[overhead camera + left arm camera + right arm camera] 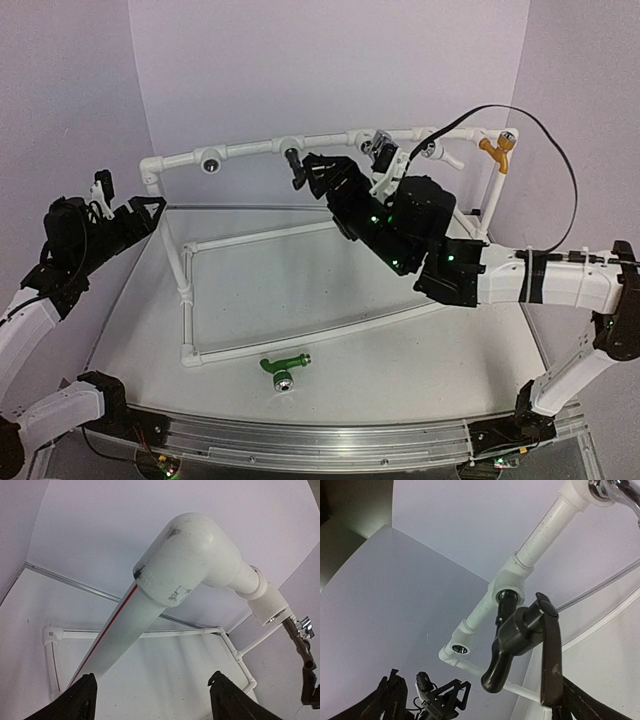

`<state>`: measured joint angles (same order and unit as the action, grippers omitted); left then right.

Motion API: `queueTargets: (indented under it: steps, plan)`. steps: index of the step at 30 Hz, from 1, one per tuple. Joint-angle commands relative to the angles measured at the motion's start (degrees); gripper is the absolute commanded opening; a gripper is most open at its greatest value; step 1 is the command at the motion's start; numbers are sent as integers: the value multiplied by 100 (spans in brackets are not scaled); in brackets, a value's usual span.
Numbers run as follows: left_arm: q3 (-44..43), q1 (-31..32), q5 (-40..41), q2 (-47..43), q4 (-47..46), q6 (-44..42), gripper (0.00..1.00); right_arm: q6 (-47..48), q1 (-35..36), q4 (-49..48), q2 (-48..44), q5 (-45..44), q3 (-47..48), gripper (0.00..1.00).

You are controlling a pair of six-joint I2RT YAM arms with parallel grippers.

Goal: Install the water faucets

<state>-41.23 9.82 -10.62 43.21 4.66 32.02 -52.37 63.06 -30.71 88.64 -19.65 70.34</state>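
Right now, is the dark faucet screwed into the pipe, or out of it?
In. The dark faucet has its threaded end inside the white tee fitting; tightness: cannot tell.

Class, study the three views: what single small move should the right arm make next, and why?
Probably close the right fingers on the dark tap and twist it in tighter. The tap hangs from the tee socket with its dark neck showing outside the opening, and the fingers stand open on either side of it. The green tap lies on the table, not yet picked up.
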Motion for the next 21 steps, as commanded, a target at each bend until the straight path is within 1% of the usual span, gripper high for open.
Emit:
queueTargets:
  steps: [1, 3, 6, 10, 12, 14, 18, 21]
  plan:
    - [-54, -2, 391, 1, 162, -178, 85, 1299, 287, 1356, -543, 224, -260, 98]
    - [22, 1, 593, -19, 218, -148, 87, 1968, 344, 1662, -699, 422, -480, 98]
    - [116, 0, 819, 35, 290, -92, 90, 3523, 385, 2150, -881, 941, -650, 97]
    - [184, 0, 821, 184, 292, -49, 94, 5773, 516, 3160, -1041, 678, -312, 97]
    - [163, -3, 805, 255, 286, -54, 94, 6709, 614, 3634, -954, 248, 1, 96]
    - [119, 1, 791, 296, 281, -91, 94, 7642, 747, 3851, -823, -305, 343, 96]
    - [75, 0, 782, 289, 286, -131, 94, 9484, 1023, 4004, -441, -1253, 858, 92]
    - [95, -2, 780, 238, 282, -153, 94, 11037, 1194, 3941, -164, -1938, 946, 89]
